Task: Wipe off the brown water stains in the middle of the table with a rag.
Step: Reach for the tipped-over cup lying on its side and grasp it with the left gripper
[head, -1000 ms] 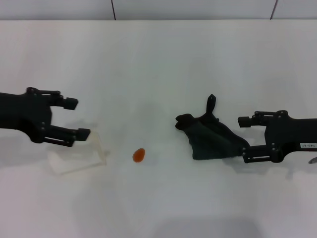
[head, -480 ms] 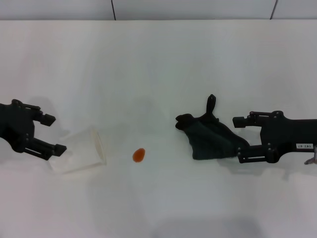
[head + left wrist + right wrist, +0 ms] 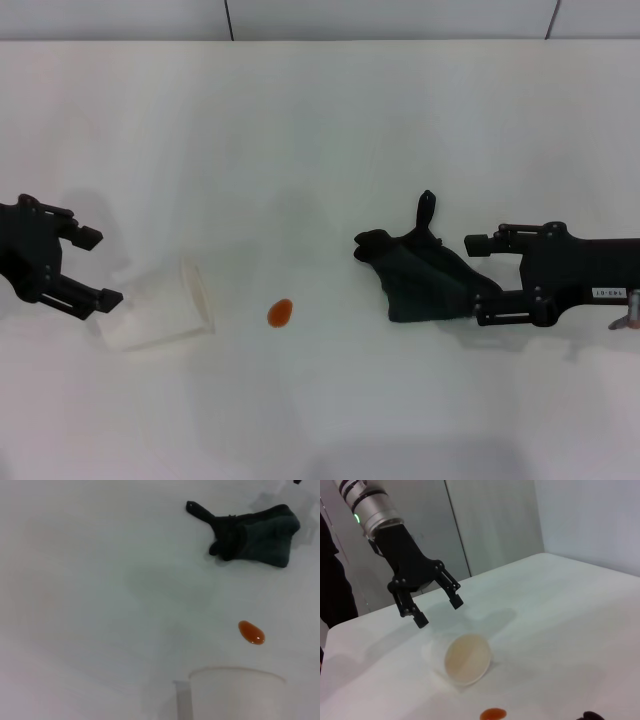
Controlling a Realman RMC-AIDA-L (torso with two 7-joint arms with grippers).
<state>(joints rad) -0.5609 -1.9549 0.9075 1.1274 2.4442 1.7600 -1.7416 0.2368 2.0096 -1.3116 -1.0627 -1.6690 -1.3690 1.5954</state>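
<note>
The brown water stain point(image 3: 280, 312) is a small orange-brown oval on the white table point(image 3: 320, 130). The dark green-black rag point(image 3: 425, 275) lies crumpled to its right, loop tab pointing to the far side. My right gripper point(image 3: 482, 280) is open, its fingers straddling the rag's right edge. My left gripper point(image 3: 100, 268) is open and empty at the far left. The left wrist view shows the rag point(image 3: 255, 532) and the stain point(image 3: 251, 632). The right wrist view shows the stain point(image 3: 493, 714) and the left gripper point(image 3: 439, 612).
A translucent white cup point(image 3: 160, 305) lies on its side just right of my left gripper, its mouth facing the stain. It also shows in the left wrist view point(image 3: 235, 692) and the right wrist view point(image 3: 462, 660). A grey wall runs behind the table's far edge.
My left gripper has drawn back to the left, away from the lying cup. My right gripper has crept left, closer around the rag's edge. Stain and rag have not moved.
</note>
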